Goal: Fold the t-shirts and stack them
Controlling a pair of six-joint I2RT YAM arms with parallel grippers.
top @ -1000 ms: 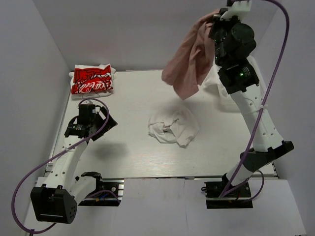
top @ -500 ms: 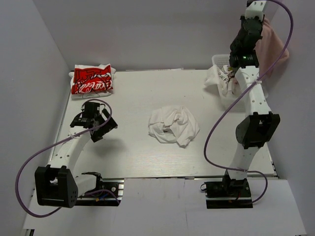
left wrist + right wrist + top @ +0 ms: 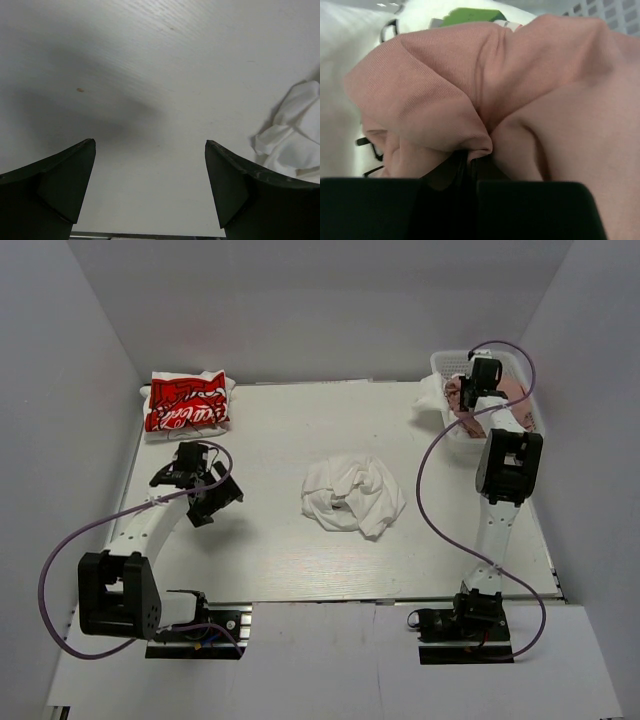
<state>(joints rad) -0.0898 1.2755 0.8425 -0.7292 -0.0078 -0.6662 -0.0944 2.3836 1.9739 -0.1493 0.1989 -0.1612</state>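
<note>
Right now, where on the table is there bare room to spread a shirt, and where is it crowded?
Bare: the far strip between the red-print shirt and basket; the near strip before the crumpled white shirt. Crowded: the basket corner, right hand included.

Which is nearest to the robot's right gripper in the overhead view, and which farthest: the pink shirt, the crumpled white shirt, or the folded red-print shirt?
From the right gripper, inside the basket at far right:
1. Pink shirt, pinched in that gripper.
2. Crumpled white shirt, mid-table.
3. Folded red-print shirt, far left corner.
</note>
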